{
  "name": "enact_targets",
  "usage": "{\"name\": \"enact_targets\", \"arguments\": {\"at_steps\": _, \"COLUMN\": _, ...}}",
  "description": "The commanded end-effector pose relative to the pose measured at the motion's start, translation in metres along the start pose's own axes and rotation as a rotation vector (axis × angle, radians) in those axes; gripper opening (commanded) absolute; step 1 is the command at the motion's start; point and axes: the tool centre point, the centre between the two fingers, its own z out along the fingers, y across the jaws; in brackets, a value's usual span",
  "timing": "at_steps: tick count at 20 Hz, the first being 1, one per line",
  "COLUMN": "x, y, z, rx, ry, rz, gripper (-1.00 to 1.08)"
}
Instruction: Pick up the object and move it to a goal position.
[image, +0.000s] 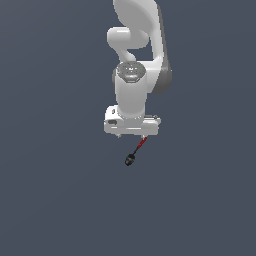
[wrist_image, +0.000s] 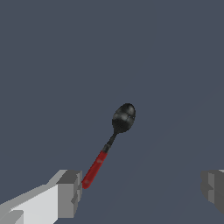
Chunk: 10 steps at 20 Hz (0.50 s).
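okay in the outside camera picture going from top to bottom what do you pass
Robot arm → pincer → red handle of the spoon → its black bowl.

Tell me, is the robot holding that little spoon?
No. The gripper is open, its fingers far apart. The spoon only has its red handle tip next to one finger, so nothing is gripped.

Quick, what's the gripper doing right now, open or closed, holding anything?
Gripper: open, fingers wide apart, holding nothing. The spoon lies with its red handle end right beside one finger, not clamped.
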Motion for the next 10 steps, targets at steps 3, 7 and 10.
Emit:
{"name": "enact_targets", "arguments": {"at_steps": 3, "x": 0.0002, "y": 0.0005, "z": 0.0000, "rx": 0.001, "ry": 0.000, "rz": -0.001, "gripper": 1.00}}
{"name": "enact_targets", "arguments": {"at_steps": 7, "x": 0.0018, "y": 0.0043, "z": 0.0002, "rx": 0.007, "ry": 0.001, "rz": -0.006, "gripper": 1.00}}
{"name": "enact_targets", "arguments": {"at_steps": 10, "x": 0.0032, "y": 0.0074, "z": -0.0001, "rx": 0.012, "ry": 0.002, "rz": -0.011, "gripper": 1.00}}
